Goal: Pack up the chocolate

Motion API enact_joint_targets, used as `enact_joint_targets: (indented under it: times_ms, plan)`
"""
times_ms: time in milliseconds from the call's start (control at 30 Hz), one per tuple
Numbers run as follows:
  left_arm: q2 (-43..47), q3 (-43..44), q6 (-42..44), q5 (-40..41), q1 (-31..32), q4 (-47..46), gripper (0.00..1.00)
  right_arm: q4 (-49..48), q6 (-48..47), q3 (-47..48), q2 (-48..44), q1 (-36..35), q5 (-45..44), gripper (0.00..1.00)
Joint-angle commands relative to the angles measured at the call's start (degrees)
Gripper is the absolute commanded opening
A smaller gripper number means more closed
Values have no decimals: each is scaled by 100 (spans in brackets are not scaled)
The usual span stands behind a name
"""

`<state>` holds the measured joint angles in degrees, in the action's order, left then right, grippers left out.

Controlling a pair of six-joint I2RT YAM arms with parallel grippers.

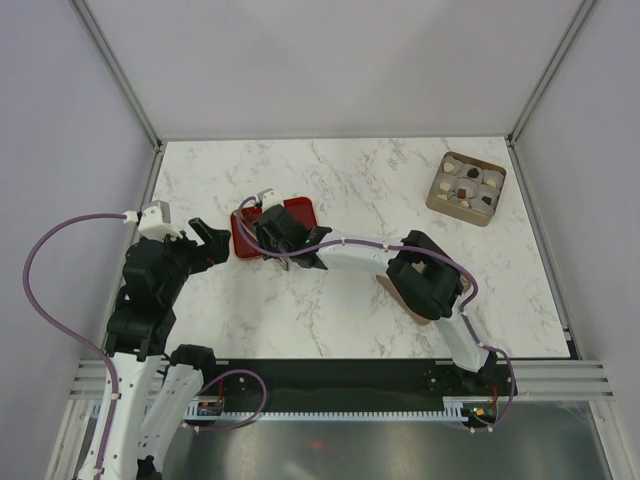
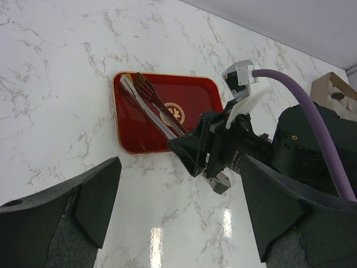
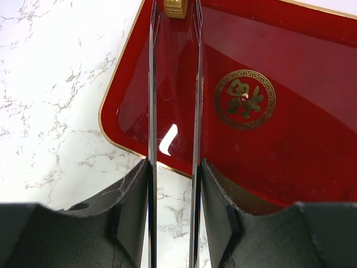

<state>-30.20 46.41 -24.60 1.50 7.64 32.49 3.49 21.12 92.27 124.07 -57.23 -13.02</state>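
Note:
The chocolate (image 1: 467,186), a gold piece, is at the tong tips; small cream-white and dark brown pieces sit in the compartments of a tan box (image 1: 437,199) at the far right. My right gripper (image 1: 275,232) is over the front edge of a red tray (image 1: 302,211) and is shut on metal tongs (image 3: 152,111). The two tong arms run forward between its fingers (image 3: 131,206) over the tray (image 3: 279,145). In the left wrist view the tongs (image 2: 148,103) reach across the tray (image 2: 192,95) from the right gripper (image 2: 203,151). My left gripper (image 1: 205,240) is open and empty, left of the tray, above bare marble (image 2: 178,212).
A flat brown lid (image 1: 424,318) lies on the table, mostly hidden under the right arm. The tan box's corner shows in the left wrist view (image 2: 329,92). Grey walls close in the marble table on three sides.

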Motion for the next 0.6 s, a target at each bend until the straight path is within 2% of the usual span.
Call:
enact_joint_targets:
  times_ms: [0, 267, 567]
  plan:
    - [58, -36, -1, 149, 1, -234, 95, -243, -82, 327, 108, -34, -131, 47]
    - [75, -36, -10, 149, 1, -234, 96, -208, -126, 441, 196, -34, -175, 44]
    - [58, -27, -19, 167, 1, -234, 96, -138, -82, 11, -356, -34, -8, 31]
